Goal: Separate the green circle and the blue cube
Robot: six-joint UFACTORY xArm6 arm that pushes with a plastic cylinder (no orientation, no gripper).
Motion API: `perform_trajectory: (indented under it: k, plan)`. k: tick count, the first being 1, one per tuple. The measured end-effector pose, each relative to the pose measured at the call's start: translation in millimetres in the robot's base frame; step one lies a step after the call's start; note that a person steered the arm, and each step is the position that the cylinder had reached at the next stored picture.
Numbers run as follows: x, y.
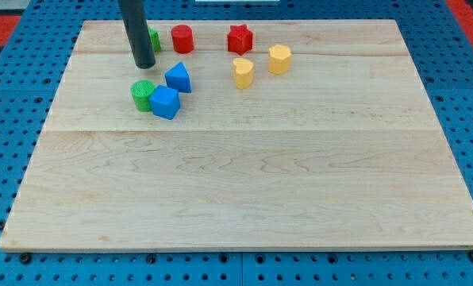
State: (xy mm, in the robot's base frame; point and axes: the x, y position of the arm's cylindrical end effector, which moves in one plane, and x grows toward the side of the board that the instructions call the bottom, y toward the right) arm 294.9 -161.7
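Observation:
The green circle [143, 94] sits at the view's upper left, touching the blue cube [165, 103] on its right. My tip [144, 63] ends just above the green circle, a small gap away, and up-left of the blue cube. A second blue block, triangle-like [178, 78], sits just up-right of the cube. The dark rod [133, 28] comes down from the view's top edge.
Another green block [153, 39] is partly hidden behind the rod. A red cylinder [182, 38] and a red star [240, 37] sit near the board's top edge. Two yellow blocks [243, 72] [279, 59] sit below the star, one of them further right. The wooden board [244, 199] lies on a blue pegboard.

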Motion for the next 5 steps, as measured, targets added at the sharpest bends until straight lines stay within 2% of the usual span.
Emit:
perform_trajectory:
  k: [2, 3, 4, 5]
  plan:
    - [-27.0, -13.0]
    - [10.2, -15.7]
    - [102.9, -23.7]
    - [116.0, 61.7]
